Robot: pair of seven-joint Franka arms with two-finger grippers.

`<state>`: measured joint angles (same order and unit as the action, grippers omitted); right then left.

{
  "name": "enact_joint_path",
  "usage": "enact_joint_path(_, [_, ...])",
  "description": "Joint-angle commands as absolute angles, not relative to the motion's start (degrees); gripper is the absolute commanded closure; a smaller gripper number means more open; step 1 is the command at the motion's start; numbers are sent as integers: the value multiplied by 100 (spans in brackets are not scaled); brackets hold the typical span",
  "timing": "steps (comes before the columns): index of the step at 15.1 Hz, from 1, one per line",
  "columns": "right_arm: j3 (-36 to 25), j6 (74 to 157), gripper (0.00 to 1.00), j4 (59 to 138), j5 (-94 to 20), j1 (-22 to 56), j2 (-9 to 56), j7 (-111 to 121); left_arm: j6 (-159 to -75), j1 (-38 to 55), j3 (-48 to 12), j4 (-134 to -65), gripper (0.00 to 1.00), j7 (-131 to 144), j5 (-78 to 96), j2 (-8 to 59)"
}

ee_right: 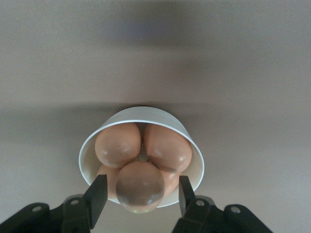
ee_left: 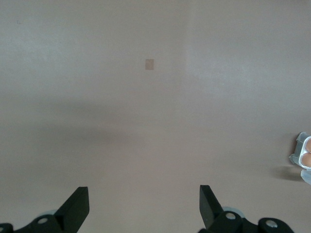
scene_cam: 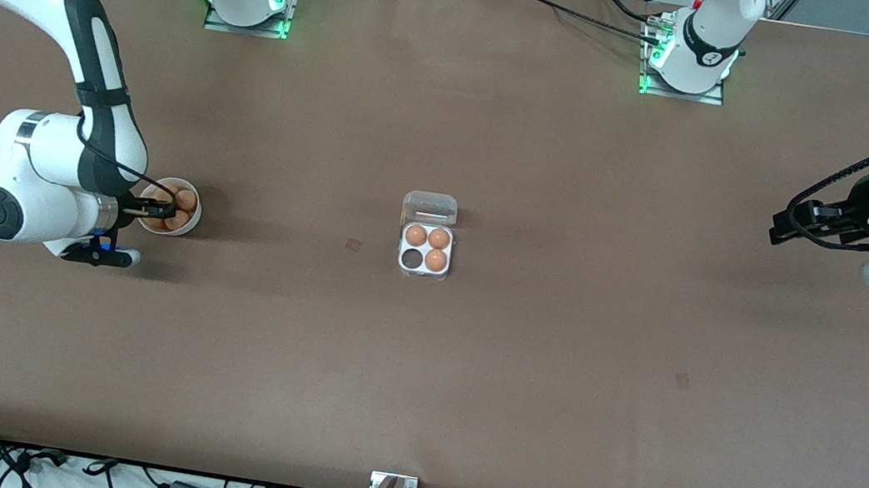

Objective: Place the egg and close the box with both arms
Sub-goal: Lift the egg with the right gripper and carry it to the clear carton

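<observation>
Closing on egg [ee_right: 140,187] in bowl [ee_right: 190,145]: right gripper [ee_right: 140,194] jaws; left gripper [ee_left: 144,206] waits, jaws wide; no legible writing.

Glossy white arms [scene_cam: 31,182] with black joints, cables, green-lit bases [scene_cam: 248,1]

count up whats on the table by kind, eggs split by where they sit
box: 1
bowl: 1
eggs in the box: 3
eggs in the bowl: 5 showing, maybe more underneath
total: at least 10
</observation>
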<state>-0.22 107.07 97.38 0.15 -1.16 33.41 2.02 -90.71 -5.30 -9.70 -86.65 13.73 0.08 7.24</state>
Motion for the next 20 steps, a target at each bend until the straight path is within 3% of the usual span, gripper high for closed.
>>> enact_joint_path(1, [9, 10609, 64, 9703, -9, -149, 3349, 149, -8991, -580, -984, -8631, 0, 1336, 140, 694])
enact_joint_path(3, [9, 10512, 82, 9659, -9, -150, 3349, 149, -8956, -589, -984, -8631, 0, 1327, 211, 694])
enact_joint_path(5, [9, 10503, 90, 9659, -9, -149, 3340, 167, -8947, -589, -984, -8631, 0, 1327, 211, 694])
enact_joint_path(9, [9, 10241, 94, 9432, -18, -149, 3191, 246, -8947, -589, -984, -8631, 0, 1327, 211, 703])
enact_joint_path(14, [35, 9335, 95, 8299, -456, -36, 3182, 237, -8938, -589, -976, -8631, 0, 1336, 211, 703])
enact_joint_path(20, [281, 10526, 95, 8086, -694, 1079, 3182, -34, -8947, -615, -958, -8631, 0, 1318, 333, 738])
